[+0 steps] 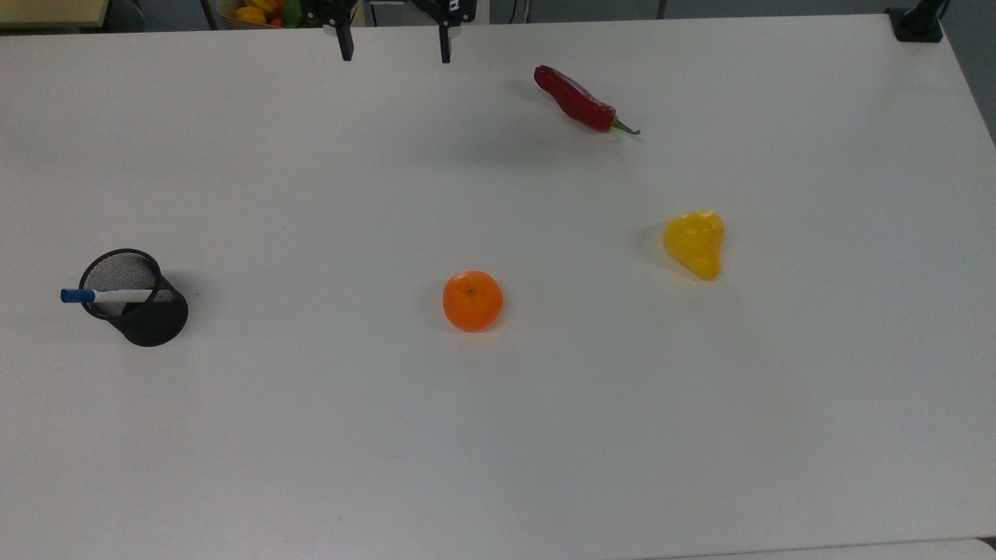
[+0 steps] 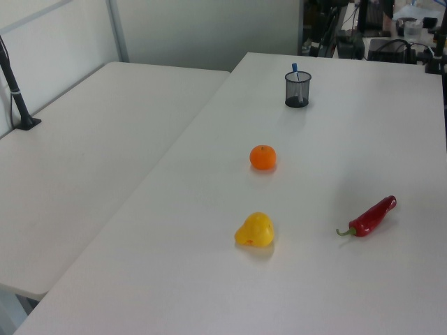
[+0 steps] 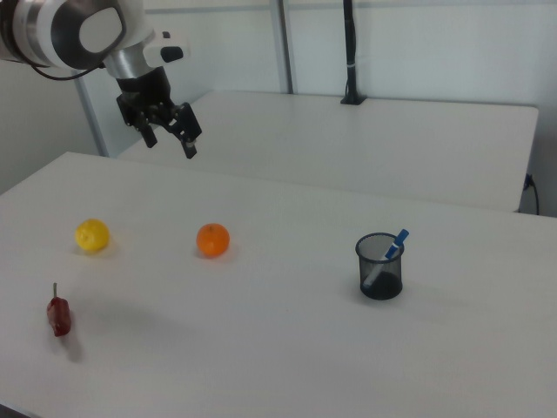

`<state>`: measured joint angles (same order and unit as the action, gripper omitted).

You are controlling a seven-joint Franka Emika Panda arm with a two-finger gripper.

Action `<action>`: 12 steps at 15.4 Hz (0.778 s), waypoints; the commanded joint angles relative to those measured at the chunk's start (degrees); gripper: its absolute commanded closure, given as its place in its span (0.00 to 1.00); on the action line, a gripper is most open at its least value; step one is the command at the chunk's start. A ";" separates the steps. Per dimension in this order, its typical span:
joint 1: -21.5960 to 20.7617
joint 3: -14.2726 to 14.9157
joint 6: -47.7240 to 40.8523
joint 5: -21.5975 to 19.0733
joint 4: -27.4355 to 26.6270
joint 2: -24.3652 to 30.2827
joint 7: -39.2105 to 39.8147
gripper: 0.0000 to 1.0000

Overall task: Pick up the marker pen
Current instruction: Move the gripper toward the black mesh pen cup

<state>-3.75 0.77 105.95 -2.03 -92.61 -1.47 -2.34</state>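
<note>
Top view: tool [image 1: 393,53] at the far edge of the white worktop [image 1: 498,435], fingers spread apart, nothing between them, hanging above the surface. Marker pen [image 1: 105,295] sits in a black mesh cup [image 1: 140,303] near the top view's left edge, leaning so the blue cap sticks out over the rim toward the top view's left; well apart from the tool. Orange [image 1: 472,300] around mid-worktop, yellow pepper [image 1: 695,243] to the top view's right of it, red chili [image 1: 580,101] near the far edge, just to the top view's right of the tool. Right view: tool [image 3: 167,132] up in the air over the right view's left part of the worktop, fingers open and pointing down, marker pen [image 3: 387,254] tilted in the mesh cup [image 3: 379,268] on the right view's right, blue cap up. Left view: cup [image 2: 297,89] far back on the worktop, blue cap of the pen [image 2: 295,70] above the rim; orange [image 2: 262,157], yellow pepper [image 2: 254,230] and chili [image 2: 372,217] nearer the camera.
</note>
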 commanded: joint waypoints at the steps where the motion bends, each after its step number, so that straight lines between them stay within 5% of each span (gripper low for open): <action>1: 0.05 3.62 7.06 -0.60 -2.22 -0.37 1.64 0.00; 12: 0.23 15.48 21.31 4.23 -2.40 -1.43 0.59 0.00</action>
<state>-2.99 13.17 124.08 1.16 -93.72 -3.38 -2.17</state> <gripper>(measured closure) 0.000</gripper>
